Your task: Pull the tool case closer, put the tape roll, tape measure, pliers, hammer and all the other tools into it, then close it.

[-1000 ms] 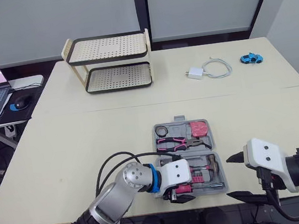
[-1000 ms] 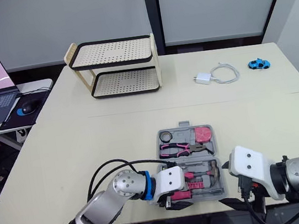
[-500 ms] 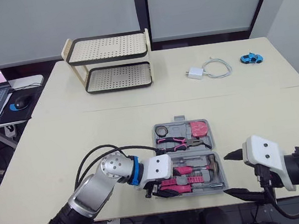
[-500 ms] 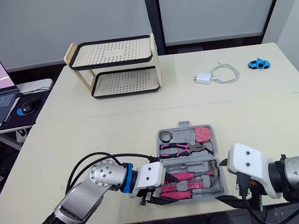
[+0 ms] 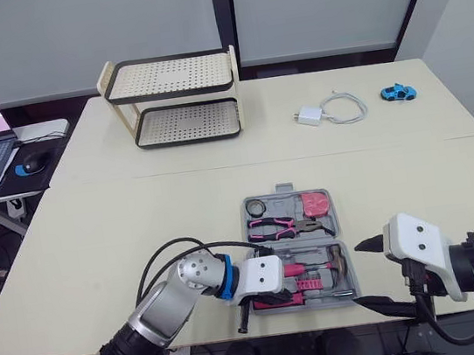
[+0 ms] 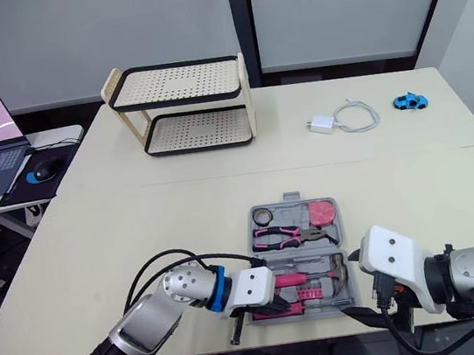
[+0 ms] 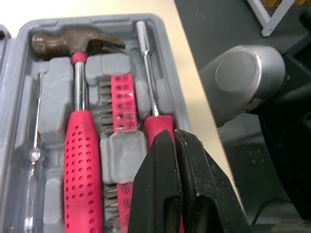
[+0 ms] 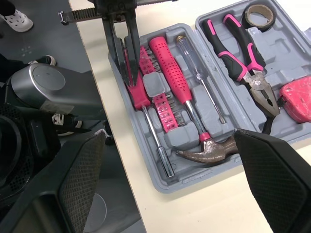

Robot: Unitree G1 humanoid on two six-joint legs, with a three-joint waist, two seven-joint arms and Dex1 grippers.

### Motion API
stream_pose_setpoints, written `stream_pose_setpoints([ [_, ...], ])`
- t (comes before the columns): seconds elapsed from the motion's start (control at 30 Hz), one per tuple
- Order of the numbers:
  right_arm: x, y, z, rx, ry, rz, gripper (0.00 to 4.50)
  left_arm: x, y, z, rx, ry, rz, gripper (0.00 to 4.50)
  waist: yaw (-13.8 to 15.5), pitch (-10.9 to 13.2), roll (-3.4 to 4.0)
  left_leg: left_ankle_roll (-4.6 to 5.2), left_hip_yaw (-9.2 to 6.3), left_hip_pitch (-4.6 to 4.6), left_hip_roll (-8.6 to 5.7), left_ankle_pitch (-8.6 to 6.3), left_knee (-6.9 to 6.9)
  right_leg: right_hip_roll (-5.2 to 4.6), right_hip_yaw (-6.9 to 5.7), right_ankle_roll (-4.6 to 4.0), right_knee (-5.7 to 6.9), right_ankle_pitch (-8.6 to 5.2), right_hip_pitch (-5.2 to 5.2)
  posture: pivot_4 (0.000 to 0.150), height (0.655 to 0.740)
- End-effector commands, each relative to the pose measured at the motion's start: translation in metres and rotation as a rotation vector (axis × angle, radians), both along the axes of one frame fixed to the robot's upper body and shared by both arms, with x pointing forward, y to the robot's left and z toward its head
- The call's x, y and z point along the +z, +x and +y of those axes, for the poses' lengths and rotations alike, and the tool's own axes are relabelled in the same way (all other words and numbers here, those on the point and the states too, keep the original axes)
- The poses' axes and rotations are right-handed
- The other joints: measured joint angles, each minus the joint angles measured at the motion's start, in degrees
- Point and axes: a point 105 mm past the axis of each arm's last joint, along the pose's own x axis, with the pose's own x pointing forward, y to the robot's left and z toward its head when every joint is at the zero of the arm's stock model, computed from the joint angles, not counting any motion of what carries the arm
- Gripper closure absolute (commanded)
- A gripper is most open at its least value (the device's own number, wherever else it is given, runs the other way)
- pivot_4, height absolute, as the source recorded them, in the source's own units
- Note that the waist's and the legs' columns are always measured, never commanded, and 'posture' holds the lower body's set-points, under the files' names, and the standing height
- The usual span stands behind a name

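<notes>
The left gripper (image 7: 174, 135) is pressed together, tips set over the pink-handled screwdriver (image 8: 146, 114). The right gripper (image 5: 359, 276) is held spread wide, just right of the tool case (image 8: 214, 170). The case is laid open at the near edge of the table (image 5: 137, 218), between the two grippers. One hammer (image 8: 187, 102), one pliers (image 8: 240, 60), one tape roll (image 8: 256, 14), one tape measure (image 8: 297, 99) and two screwdrivers, the second a clear-handled screwdriver (image 8: 199, 82), are counted inside. The hammer is laid left to right, head rightward.

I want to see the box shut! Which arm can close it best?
Probably right. The right gripper is open beside the tool case, clear of the tools. The left gripper is shut over the pink-handled screwdriver inside, in the way.
</notes>
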Motion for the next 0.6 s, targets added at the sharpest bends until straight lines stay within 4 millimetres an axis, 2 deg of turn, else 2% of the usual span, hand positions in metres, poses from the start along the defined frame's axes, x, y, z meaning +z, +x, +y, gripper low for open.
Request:
stream_pose_setpoints([
  [0.03, 0.005, -0.005, 0.007, 0.038, 0.016, -0.016, 0.00, -0.007, -0.002, -0.005, -0.016, 0.014, -0.013, 4.43, 0.0, 0.0, 0.00, 0.00, 0.00, 0.00, 0.00, 0.00, 0.00, 0.00, 0.00, 0.00, 0.00, 0.00, 0.00, 0.150, 0.7400],
  [0.13, 0.004, -0.005, 0.008, 0.039, 0.016, -0.014, 0.00, -0.017, -0.004, -0.003, -0.040, 0.055, -0.039, 4.43, 0.0, 0.0, 0.00, 0.00, -0.01, 0.00, 0.00, 0.00, 0.00, 0.00, -0.01, 0.00, 0.00, 0.00, 0.00, 0.150, 0.7400],
  [0.37, 0.006, -0.006, 0.009, 0.053, 0.022, -0.015, 0.00, -0.028, -0.001, -0.001, 0.037, 0.070, -0.003, 4.43, 0.0, 0.0, 0.00, 0.00, -0.01, 0.02, 0.00, 0.00, 0.00, 0.00, 0.00, 0.00, 0.00, 0.00, 0.03, 0.150, 0.7400],
  [0.47, 0.009, -0.006, 0.012, 0.066, 0.047, -0.025, 0.00, -0.022, -0.003, -0.004, 0.032, 0.030, 0.005, 4.43, 0.0, -0.1, 0.02, 0.00, 0.00, 0.04, 0.00, 0.00, 0.00, 0.00, 0.00, 0.00, 0.00, 0.00, 0.04, 0.150, 0.7400],
  [0.6, 0.011, -0.001, 0.009, 0.051, 0.048, -0.054, 0.00, 0.007, -0.002, -0.008, 0.049, -0.089, 0.025, 4.43, 0.0, 0.0, 0.01, 0.00, 0.00, 0.04, 0.00, 0.00, 0.00, 0.00, 0.00, 0.00, 0.00, 0.00, 0.03, 0.150, 0.7400],
])
